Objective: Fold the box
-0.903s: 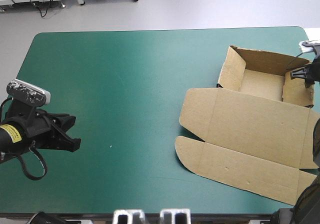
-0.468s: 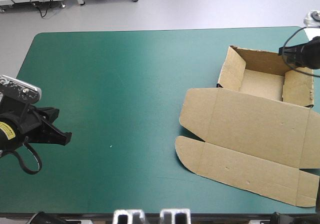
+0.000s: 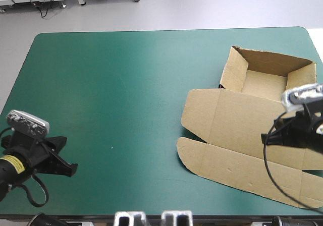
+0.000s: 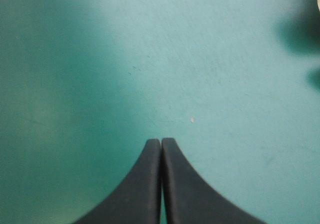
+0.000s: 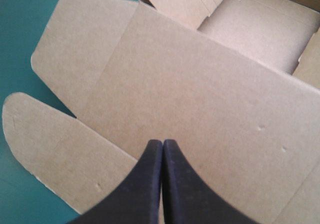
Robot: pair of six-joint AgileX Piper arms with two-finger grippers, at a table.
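The brown box [image 3: 237, 115] is lying at the bench's [image 3: 126, 85] right end. Its walled tray is sitting toward the far edge and its flat lid, with rounded flaps, is spreading toward the near edge. Left of the box, wide teal-green cover is stretching open. The right gripper [image 5: 163, 143] is hovering clenched over the lid's smooth board, grasping nothing. The left gripper [image 4: 161, 142], likewise clenched and empty, is hanging well left of the box. The lid's right corner is running out of view.
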